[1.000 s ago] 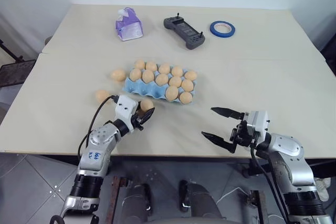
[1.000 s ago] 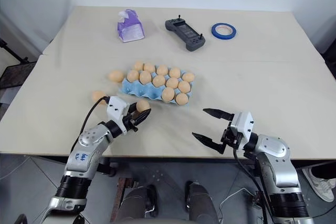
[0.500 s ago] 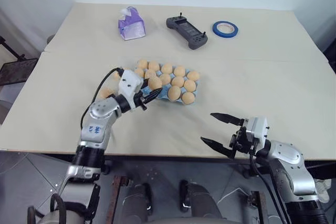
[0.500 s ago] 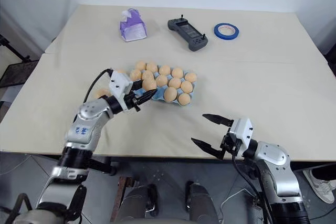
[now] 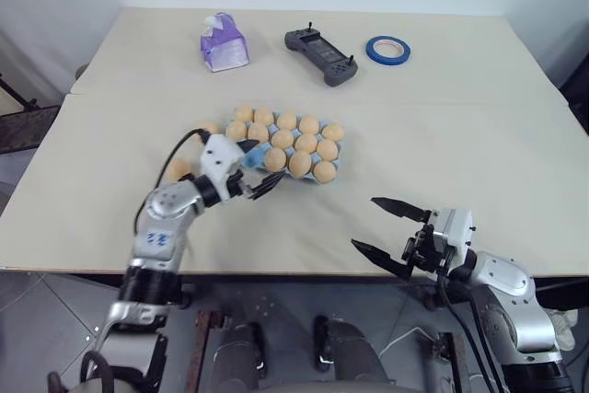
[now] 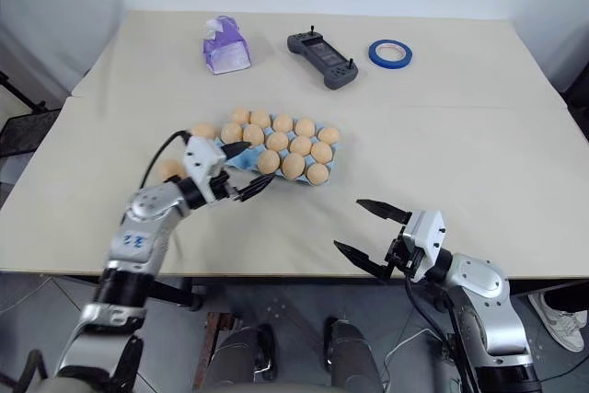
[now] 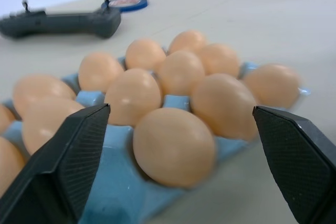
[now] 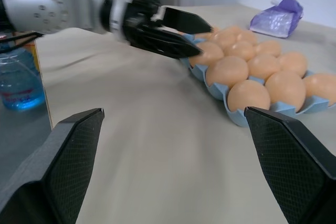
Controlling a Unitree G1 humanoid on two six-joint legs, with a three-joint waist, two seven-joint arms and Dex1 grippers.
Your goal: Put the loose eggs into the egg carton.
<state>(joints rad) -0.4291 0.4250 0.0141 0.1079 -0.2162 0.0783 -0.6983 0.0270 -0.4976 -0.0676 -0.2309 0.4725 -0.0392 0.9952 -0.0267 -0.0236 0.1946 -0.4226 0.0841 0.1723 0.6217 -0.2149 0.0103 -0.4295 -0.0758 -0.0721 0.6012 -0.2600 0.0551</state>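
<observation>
The left pincer (image 7: 178, 166) stands spread wide around the near egg (image 7: 173, 146) seated in the blue egg carton (image 7: 118, 182); behind lie a grey controller (image 7: 63, 23) and blue tape roll (image 7: 125, 3)

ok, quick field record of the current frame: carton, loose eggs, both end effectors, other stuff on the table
egg carton: light blue, mid-table, nearly full of eggs
loose eggs: one on the table left of the carton, another by its far-left corner
left end effector: open, at the carton's near-left corner, around the egg seated there
right end effector: open, empty, near the table's front edge
other items: purple tissue pack, dark controller, blue tape roll, along the far side
</observation>
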